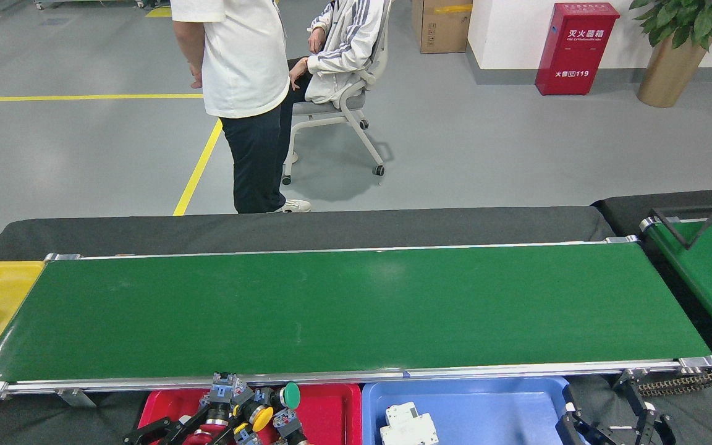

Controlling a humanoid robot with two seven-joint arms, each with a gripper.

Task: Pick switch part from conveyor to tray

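My left gripper (204,426), fingers spread at seven o'clock, hangs over the red tray (325,408) to drop the switch part (223,390); conveyor (343,309) bare; right gripper (612,429), five o'clock, aperture indiscernible

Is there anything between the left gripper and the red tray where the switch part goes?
Nothing visible stands in the way. The left gripper is low over the red tray, on the near side of the conveyor. Only the pile of switches lying in the tray crowds the spot beside it.
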